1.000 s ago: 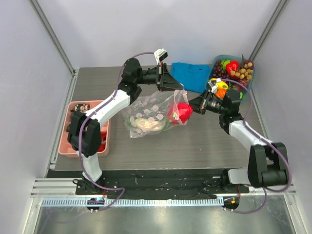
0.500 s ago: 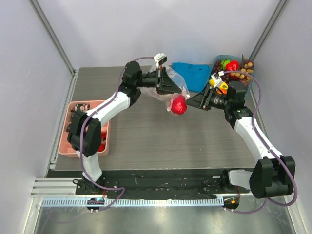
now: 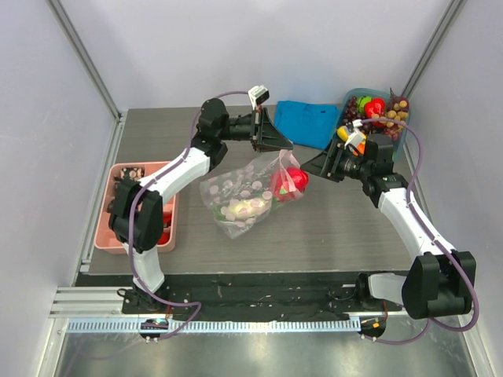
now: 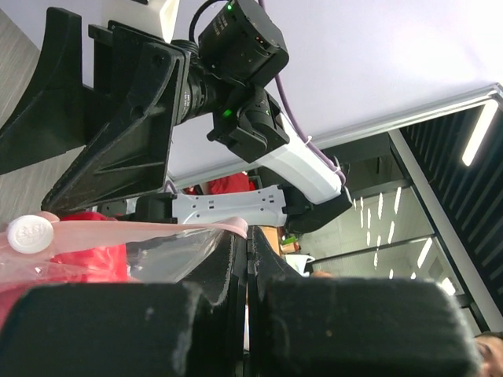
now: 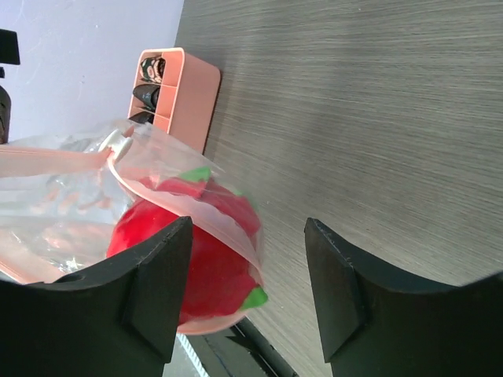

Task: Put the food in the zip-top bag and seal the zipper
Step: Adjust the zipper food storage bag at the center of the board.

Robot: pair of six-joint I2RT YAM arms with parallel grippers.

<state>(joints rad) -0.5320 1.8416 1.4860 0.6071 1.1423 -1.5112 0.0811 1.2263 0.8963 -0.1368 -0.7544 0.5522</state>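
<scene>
1. At the middle of the table, the zip-top bag hangs from its mouth edge, its lower end clear of the wood. Half a second ago it was bunched up; now it spreads down and to the left again.
2. Inside, a red toy fruit sits near the mouth, with pale and green pieces lower down.
3. The zipper is unsealed, its two pink lips apart.
4. The left gripper is clamped on the pink strip and holds the bag up.
5. The right gripper stands just beside the mouth, jaws spread, nothing between them. A second ago they were together at that edge.
6. More food lies in a teal basket at the far right, beside a blue cloth. A pink tray sits at the left.
</scene>
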